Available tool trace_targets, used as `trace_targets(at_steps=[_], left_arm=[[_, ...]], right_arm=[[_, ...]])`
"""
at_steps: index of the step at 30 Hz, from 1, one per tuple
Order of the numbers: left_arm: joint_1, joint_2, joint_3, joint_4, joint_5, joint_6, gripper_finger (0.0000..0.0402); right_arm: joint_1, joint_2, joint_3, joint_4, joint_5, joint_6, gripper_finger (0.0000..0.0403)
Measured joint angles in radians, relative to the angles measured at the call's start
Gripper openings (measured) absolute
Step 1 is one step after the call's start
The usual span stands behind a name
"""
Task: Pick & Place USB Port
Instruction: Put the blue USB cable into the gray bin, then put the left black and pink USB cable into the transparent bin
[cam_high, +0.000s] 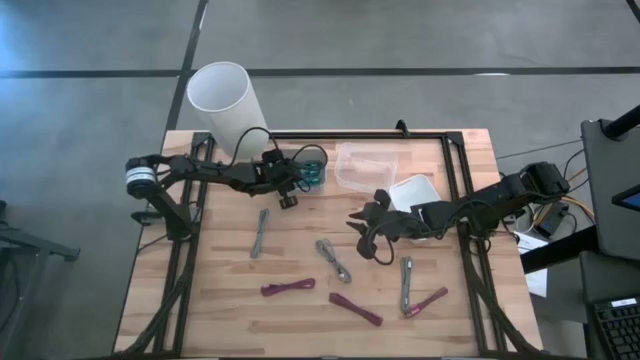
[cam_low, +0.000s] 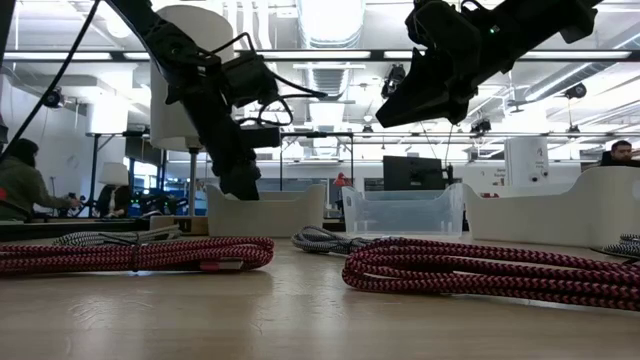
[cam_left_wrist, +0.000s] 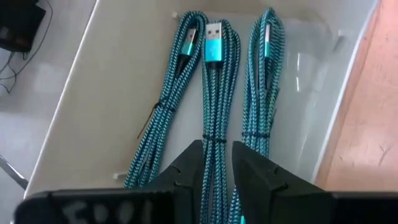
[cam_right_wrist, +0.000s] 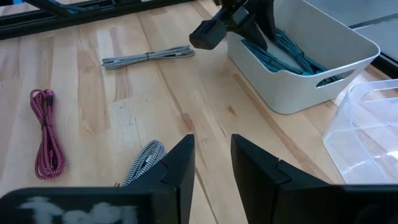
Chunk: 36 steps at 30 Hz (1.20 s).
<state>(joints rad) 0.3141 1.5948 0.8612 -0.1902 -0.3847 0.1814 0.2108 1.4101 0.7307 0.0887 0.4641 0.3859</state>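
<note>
Three teal braided USB cable bundles (cam_left_wrist: 214, 93) lie side by side on the floor of a small white bin (cam_high: 316, 160) at the table's far middle. My left gripper (cam_left_wrist: 217, 165) reaches slanting down into that bin, open, a finger on each side of the middle bundle's near part. My right gripper (cam_high: 362, 226) hangs only slightly open above the table's middle right, with nothing between its fingers (cam_right_wrist: 211, 158). A grey-white cable bundle (cam_right_wrist: 145, 163) lies on the wood just beside it. My left gripper has the middle teal bundle (cam_left_wrist: 215, 146) running between its two fingers, along them, and the bundle lies on the bin's floor. Whether the fingers touch it I cannot tell.
A clear plastic bin (cam_high: 366, 165) stands right of the white bin, and another white bin (cam_high: 412, 188) next to that. A tall white cylinder (cam_high: 225, 100) stands at the far left. Grey cables (cam_high: 260, 232) (cam_high: 407, 280) and magenta cables (cam_high: 288, 288) (cam_high: 356, 308) lie on the near half.
</note>
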Motion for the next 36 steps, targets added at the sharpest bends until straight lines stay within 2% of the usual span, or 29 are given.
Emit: trace_targets(at_steps=[7,15,27,36], left_arm=[[-0.002,0.000,0.017,0.007,0.000,-0.004,0.0102],[-0.046,-0.011,0.100,-0.005,0.000,-0.033,0.0100],[-0.148,-0.029,0.251,-0.183,0.028,-0.043,0.0099],[-0.246,-0.139,0.287,-0.292,0.027,-0.081,0.0099]], right_arm=[[0.000,0.000,0.000,0.000,0.000,0.000,0.0094],[0.000,0.000,0.000,-0.001,0.000,0.005,0.0093],[0.001,0.000,-0.025,-0.001,-0.001,0.079,0.0093],[0.022,0.007,-0.028,0.001,0.009,0.132,0.0093]])
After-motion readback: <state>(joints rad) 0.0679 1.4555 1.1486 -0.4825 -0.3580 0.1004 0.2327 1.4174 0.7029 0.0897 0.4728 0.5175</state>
